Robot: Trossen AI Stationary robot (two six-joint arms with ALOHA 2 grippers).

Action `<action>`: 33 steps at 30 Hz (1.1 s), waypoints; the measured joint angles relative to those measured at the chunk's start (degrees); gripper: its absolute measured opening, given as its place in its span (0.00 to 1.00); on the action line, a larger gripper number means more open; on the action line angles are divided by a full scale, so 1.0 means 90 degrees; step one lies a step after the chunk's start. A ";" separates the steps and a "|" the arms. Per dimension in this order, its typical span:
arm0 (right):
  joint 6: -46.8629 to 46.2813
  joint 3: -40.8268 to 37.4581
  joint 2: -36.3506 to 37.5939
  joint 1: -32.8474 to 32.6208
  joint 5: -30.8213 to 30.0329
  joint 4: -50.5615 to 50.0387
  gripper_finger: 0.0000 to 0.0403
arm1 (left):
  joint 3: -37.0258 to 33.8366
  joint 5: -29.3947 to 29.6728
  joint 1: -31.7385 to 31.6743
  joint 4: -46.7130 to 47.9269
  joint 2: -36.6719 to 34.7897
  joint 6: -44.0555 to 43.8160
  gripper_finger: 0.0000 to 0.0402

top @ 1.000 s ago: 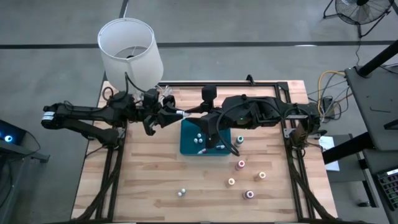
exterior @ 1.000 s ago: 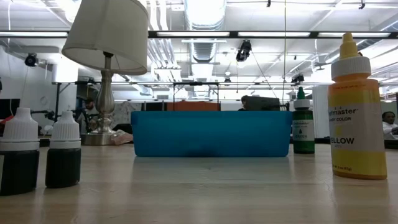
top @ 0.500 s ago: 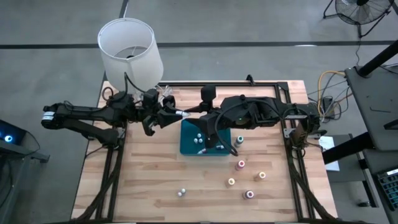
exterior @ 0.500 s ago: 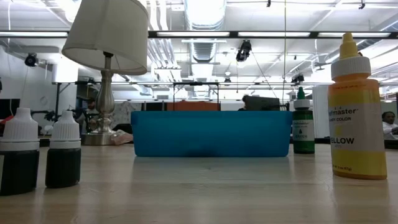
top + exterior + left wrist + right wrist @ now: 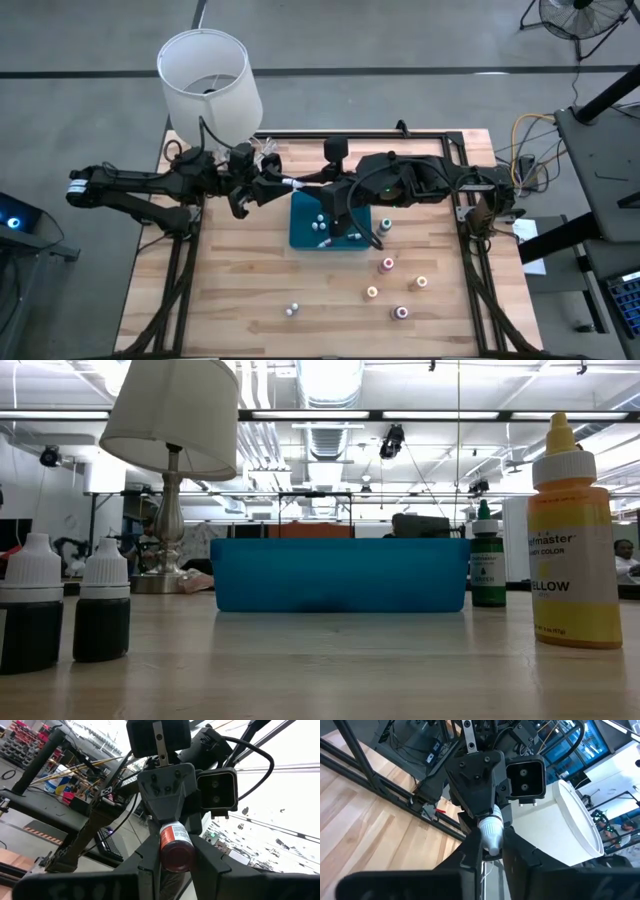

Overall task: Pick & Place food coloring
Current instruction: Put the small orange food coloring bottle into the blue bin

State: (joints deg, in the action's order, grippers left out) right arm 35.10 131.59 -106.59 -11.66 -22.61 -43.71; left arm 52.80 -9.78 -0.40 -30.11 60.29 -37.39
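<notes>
Both grippers meet above table, at tray's 11 o'clock corner. Left gripper [image 5: 176, 865] closed on food coloring bottle [image 5: 175, 845]; right gripper [image 5: 487, 851] closed on bottle's white cap end. Bottle axis horizontal, running 9-to-3 between arms. Blue tray [image 5: 300, 232] nearer right arm.

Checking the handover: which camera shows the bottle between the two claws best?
Left wrist view: the red bottle fills the centre, body clear. Right wrist view shows only its white cap; high view shows a tiny speck; low view shows nothing of it.
</notes>
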 joint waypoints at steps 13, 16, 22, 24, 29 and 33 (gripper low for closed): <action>-0.0038 -0.0005 -0.0007 -0.0002 0.0022 -0.0001 0.10 | 0.0002 0.0041 -0.0002 0.0013 -0.0022 -0.0241 0.24; -0.0037 0.0030 -0.0015 -0.0011 0.0039 -0.0017 0.10 | 0.0002 0.0048 -0.0002 0.0004 -0.0066 -0.0240 0.34; -0.0083 0.0228 -0.0010 -0.0007 0.0017 -0.0162 0.10 | 0.0007 -0.0030 -0.0025 0.0712 -0.0257 -0.0184 0.52; -0.0154 0.0261 -0.0010 -0.0010 0.0019 -0.0357 0.10 | 0.0007 -0.0044 -0.0044 0.1379 -0.0436 -0.0108 0.55; -0.0689 0.0369 0.0005 -0.0010 0.0012 -0.1115 0.10 | -0.0096 0.0260 -0.0044 0.2845 -0.1051 0.0212 0.56; -0.1487 0.0376 0.0005 0.0008 0.0020 -0.1784 0.10 | -0.0250 0.0688 -0.0044 0.3419 -0.1631 0.0455 0.56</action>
State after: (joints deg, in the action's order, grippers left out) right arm 21.72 134.98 -106.54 -11.59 -22.43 -59.77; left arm 50.55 -3.58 -0.80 0.66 45.62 -33.30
